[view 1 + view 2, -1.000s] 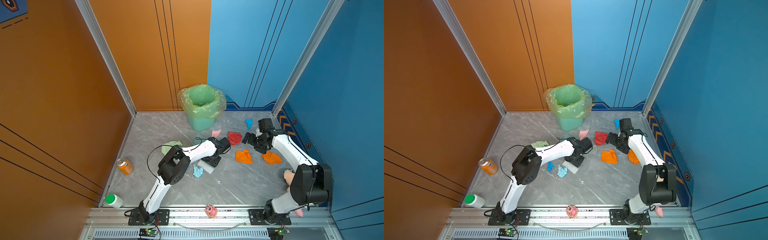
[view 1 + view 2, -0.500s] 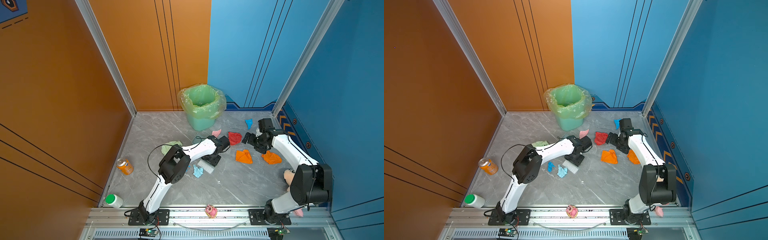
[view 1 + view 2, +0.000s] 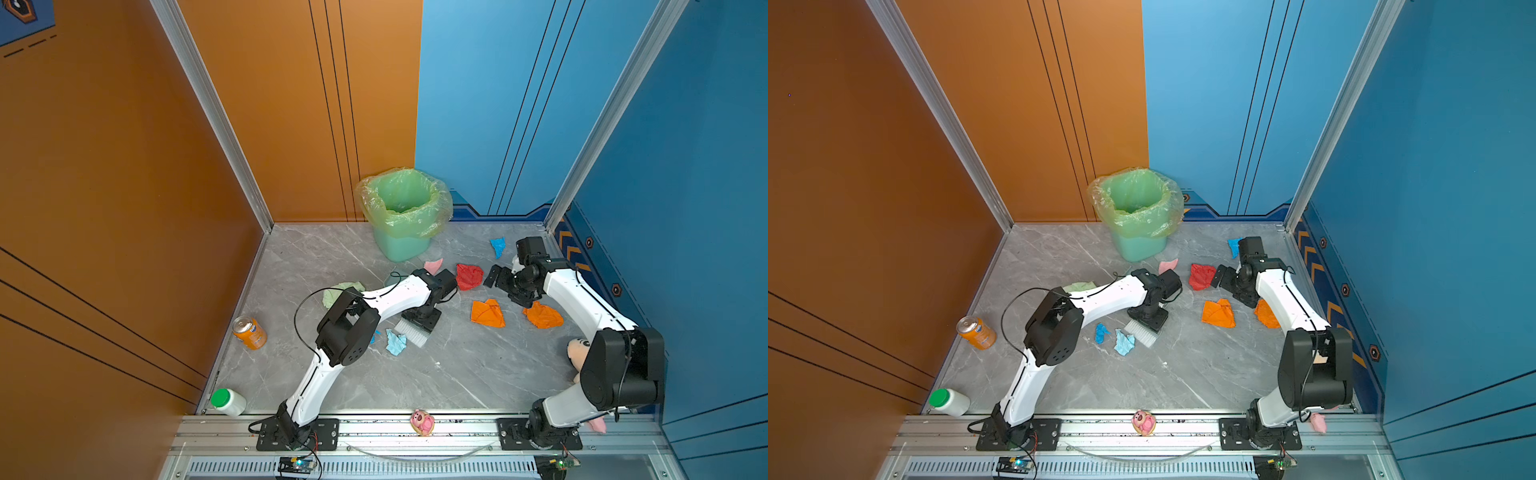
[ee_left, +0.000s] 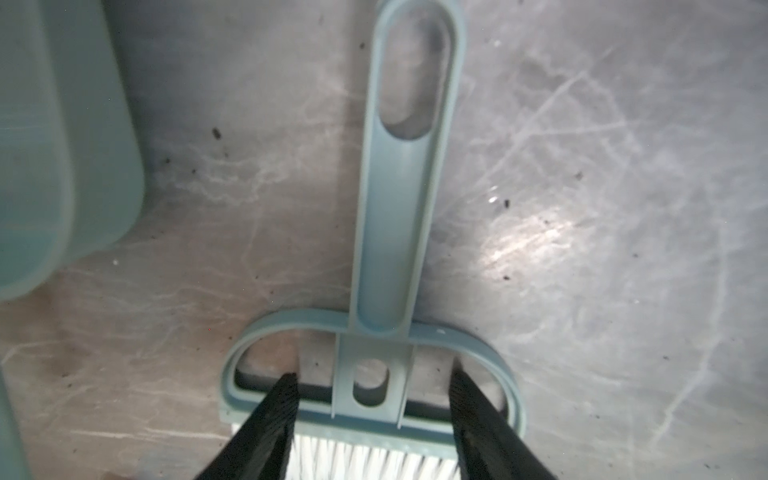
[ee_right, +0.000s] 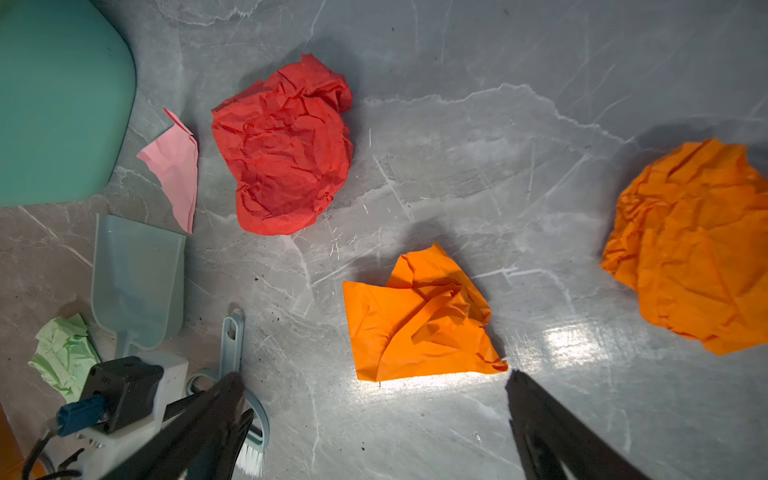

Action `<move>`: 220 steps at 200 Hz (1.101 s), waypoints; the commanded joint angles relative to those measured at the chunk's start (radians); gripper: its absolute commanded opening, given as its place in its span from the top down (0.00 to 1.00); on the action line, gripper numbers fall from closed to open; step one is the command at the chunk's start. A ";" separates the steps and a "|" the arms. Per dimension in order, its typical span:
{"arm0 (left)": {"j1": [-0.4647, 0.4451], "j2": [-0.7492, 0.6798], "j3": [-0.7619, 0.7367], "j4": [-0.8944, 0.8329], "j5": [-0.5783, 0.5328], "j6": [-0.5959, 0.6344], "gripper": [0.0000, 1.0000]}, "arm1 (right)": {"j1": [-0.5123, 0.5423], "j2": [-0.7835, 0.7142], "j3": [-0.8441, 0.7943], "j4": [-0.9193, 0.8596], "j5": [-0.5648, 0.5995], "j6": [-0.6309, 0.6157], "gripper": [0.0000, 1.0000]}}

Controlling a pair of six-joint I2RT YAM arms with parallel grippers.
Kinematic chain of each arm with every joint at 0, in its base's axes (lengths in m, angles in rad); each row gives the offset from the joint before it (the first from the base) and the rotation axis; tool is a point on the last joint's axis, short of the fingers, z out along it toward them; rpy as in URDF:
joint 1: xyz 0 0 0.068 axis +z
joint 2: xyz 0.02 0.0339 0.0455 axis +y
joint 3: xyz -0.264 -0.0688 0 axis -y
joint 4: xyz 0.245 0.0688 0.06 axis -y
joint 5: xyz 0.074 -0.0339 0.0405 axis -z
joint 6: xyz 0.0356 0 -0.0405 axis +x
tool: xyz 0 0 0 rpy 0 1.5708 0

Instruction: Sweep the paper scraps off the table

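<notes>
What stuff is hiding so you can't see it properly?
- Brush bristles: left wrist view, cut off by the bottom edge, partly behind the fingers.
- Dustpan: both top views, mostly under the left arm; right wrist view shows it.
- Plush toy: a top view, partly behind the right arm.
- Light green scrap: both top views, partly under the left arm.

Bare table at the middle of the near edge; paper scraps, brush, bin beyond.

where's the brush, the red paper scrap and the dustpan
brush (image 4: pixel 397 232), left wrist view, middle of its handle
red paper scrap (image 5: pixel 286 153), right wrist view, centre of the crumple
dustpan (image 5: pixel 137 274), right wrist view, flat of the scoop
</notes>
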 commanded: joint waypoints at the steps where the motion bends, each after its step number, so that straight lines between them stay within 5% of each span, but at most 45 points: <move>1: -0.003 0.081 -0.023 -0.026 0.045 0.008 0.37 | 0.009 0.016 0.018 -0.020 0.002 0.007 0.00; 220: -0.002 0.116 -0.006 -0.026 0.058 0.014 0.68 | 0.012 0.034 0.029 -0.020 0.001 0.003 0.00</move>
